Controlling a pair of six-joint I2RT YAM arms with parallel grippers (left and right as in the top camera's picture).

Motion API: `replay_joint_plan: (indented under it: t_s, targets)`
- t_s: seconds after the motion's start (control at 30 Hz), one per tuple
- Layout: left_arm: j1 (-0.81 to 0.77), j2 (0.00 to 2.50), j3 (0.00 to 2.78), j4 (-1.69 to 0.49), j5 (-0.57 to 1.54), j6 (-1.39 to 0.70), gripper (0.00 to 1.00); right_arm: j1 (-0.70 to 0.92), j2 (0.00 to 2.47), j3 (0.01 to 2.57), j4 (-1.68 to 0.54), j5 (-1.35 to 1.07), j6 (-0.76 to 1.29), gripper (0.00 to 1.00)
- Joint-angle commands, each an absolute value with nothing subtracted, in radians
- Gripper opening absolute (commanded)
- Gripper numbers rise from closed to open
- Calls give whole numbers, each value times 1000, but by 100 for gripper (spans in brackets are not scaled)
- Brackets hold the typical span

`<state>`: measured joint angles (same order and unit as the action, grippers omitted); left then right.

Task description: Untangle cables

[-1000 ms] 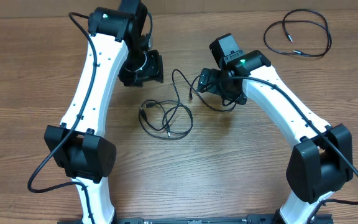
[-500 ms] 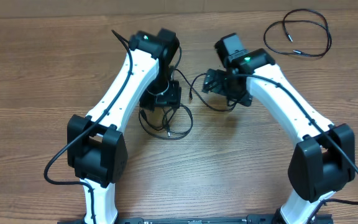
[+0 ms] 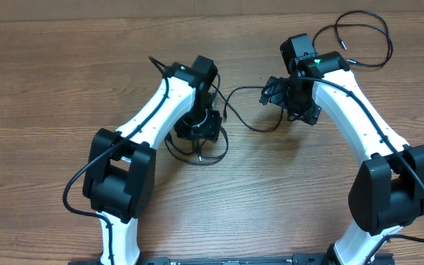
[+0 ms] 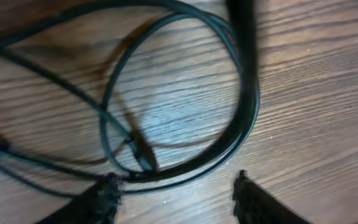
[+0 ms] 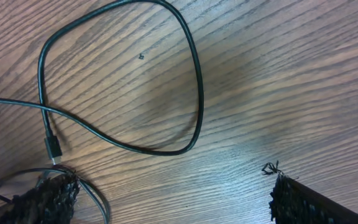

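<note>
Left gripper [image 3: 199,134] hides part of the tangled cables [image 4: 248,118].

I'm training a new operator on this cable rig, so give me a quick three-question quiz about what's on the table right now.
1. True or false: the right gripper is shut on a cable.
2. Seen from overhead, where does the lone cable loop lie? A) at the far right of the table; B) at the near edge, centre; C) at the near left corner.
3. Which gripper hangs over the tangled cables?
Key: 1. False: its fingers stand wide apart with nothing between them. 2. A. 3. The left gripper.
</note>
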<state>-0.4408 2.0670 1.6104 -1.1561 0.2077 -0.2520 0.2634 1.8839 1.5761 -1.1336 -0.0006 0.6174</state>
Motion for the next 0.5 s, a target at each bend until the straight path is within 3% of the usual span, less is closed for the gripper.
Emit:
replay_joint_plan:
  t_s: [0.0, 0.1, 0.13, 0.47]
  targets:
    - [-445, 2074, 1595, -1131, 203, -252, 37, 268, 1866, 1570, -1128, -2, 621, 100]
    - [-440, 2074, 1612, -1129, 233, -255, 7, 268, 1866, 1570, -1127, -1, 621, 100]
    - [-438, 2074, 1621, -1130, 247, -255, 4, 268, 1866, 1570, -1126, -1, 621, 100]
    - [-437, 2074, 1864, -1277, 259, -250, 4, 268, 1866, 1570, -1120, -1, 621, 100]
